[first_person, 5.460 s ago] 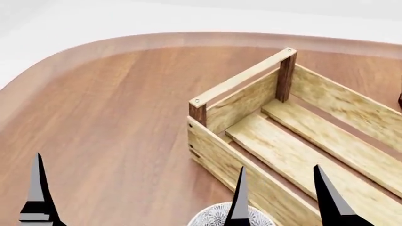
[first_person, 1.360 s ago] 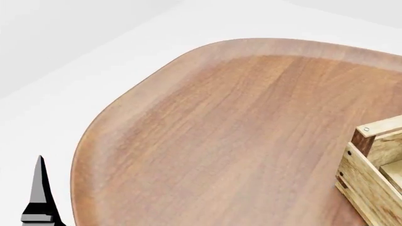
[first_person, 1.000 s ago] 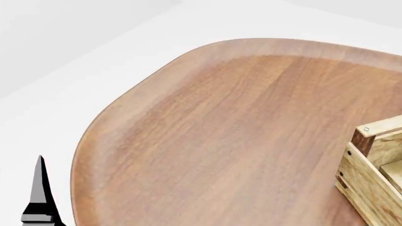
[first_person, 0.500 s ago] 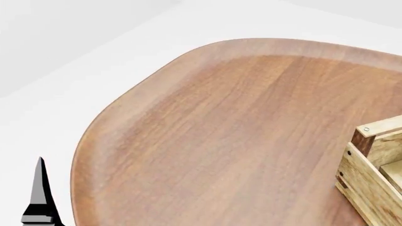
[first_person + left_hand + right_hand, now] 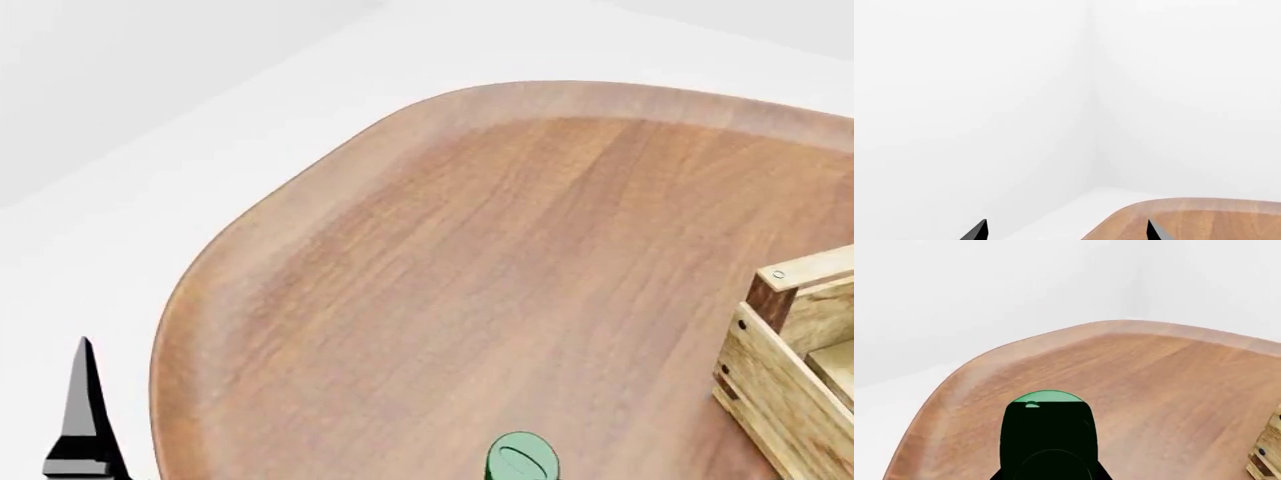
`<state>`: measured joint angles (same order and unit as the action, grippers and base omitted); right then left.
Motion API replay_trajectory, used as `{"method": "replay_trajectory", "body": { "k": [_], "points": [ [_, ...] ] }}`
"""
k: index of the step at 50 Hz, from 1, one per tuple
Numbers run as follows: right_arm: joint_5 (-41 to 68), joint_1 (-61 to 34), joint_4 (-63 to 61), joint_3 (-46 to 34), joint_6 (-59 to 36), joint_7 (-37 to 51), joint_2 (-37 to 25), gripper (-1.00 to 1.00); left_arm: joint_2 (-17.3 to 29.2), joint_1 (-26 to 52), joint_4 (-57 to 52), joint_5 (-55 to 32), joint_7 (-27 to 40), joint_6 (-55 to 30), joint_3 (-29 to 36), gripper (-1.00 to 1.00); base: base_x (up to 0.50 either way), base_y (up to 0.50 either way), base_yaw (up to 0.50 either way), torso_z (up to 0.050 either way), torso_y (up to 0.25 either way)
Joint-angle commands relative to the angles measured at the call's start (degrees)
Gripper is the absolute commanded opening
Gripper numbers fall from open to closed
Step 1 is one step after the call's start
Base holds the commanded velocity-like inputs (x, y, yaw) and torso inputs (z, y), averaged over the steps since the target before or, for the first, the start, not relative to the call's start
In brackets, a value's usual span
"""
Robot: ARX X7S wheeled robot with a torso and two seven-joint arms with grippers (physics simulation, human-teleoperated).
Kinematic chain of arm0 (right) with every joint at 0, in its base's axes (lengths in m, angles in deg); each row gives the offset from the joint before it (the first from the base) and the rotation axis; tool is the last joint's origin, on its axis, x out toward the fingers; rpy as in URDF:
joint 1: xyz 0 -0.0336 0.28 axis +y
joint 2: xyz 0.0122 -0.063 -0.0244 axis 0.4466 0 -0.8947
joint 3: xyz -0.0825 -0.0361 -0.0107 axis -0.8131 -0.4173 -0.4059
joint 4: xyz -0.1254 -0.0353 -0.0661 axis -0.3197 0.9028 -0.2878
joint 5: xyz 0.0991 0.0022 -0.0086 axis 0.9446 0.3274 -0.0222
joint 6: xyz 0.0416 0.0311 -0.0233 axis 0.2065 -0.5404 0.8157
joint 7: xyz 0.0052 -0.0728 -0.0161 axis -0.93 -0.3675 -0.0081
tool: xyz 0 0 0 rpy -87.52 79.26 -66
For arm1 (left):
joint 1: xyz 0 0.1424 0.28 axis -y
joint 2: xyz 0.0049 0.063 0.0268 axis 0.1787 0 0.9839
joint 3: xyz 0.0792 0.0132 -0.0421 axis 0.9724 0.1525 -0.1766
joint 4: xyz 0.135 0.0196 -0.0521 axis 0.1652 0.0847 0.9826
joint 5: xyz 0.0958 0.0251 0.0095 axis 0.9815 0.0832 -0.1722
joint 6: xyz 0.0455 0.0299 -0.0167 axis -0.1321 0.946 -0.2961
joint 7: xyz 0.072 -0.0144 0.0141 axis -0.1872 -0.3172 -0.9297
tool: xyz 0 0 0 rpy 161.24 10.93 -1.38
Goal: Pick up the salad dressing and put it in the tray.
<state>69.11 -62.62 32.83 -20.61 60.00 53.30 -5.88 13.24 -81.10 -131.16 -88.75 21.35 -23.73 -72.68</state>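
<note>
The salad dressing is a dark green bottle with a lighter green cap. It fills the space right in front of the right wrist camera and hides that gripper's own fingers, and it looks held there. In the head view only the cap shows, at the bottom edge over the table. A corner of the light-wood tray sits at the right edge, well apart from the bottle, and shows in the right wrist view as the tray corner. My left gripper is open and empty beyond the table's left edge.
The round-cornered brown wooden table spreads across the head view, with white floor and walls around it. One dark left fingertip pokes up at the lower left, off the table's edge.
The bottle's green cap has risen into the bottom of the head view, where nothing showed half a second ago. The left fingertip has dropped very slightly.
</note>
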Motion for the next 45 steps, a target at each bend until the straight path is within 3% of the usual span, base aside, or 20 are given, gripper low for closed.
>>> {"method": "replay_trajectory", "body": {
  "k": [1,30,45],
  "points": [
    [0.8,-1.7,-7.3,4.5,-3.6,0.6,-1.1,-1.00,-0.9,0.1,0.2,0.7,-1.5,-0.1,-1.5,1.00,0.00,0.00,0.00,0.000,0.000],
    [6.5,-12.7,-11.3,16.5,-13.0,8.4,-7.7,-1.00,-0.4,0.4,0.2,0.1,-1.2,-0.2,-1.4,1.00,0.00,0.00,0.00,0.000,0.000],
    [3.0,-16.3,-2.7,18.7,-13.7,10.3,-9.7,-1.00,-0.2,0.2,0.6,0.0,-0.9,0.2,-1.4,1.00,0.00,0.00,0.00,0.000,0.001]
  ]
}}
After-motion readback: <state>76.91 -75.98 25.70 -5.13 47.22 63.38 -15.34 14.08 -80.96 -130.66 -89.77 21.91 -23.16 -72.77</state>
